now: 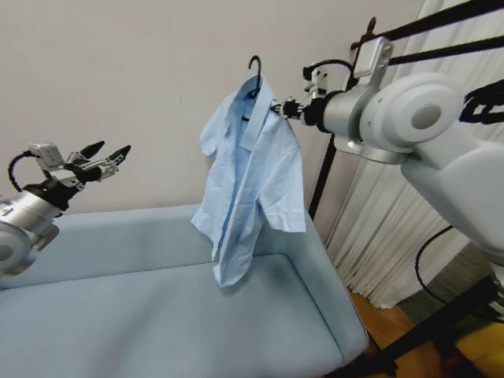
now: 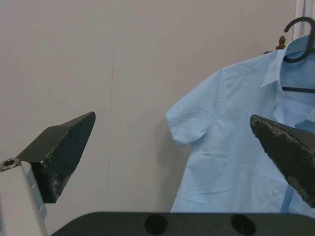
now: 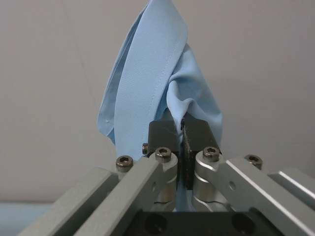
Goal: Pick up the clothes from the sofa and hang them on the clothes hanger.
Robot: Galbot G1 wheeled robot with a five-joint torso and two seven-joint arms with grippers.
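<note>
A light blue short-sleeved shirt (image 1: 252,181) hangs in the air on a black hanger (image 1: 254,69), above the sofa's right half. My right gripper (image 1: 277,108) is shut on the shirt's shoulder (image 3: 167,93), just below the hanger's hook; its pads (image 3: 170,137) pinch the cloth. My left gripper (image 1: 106,154) is raised at the left, well apart from the shirt, with its fingers spread wide and nothing between them. The left wrist view looks past both dark fingertips (image 2: 59,147) at the shirt (image 2: 236,147) and the hanger (image 2: 298,34).
A pale blue sofa (image 1: 157,315) spans the lower part of the head view against a plain wall. A black clothes rack (image 1: 441,24) with a dark upright pole (image 1: 323,177) stands at the right, in front of white curtains (image 1: 394,228). Wooden floor shows at the lower right.
</note>
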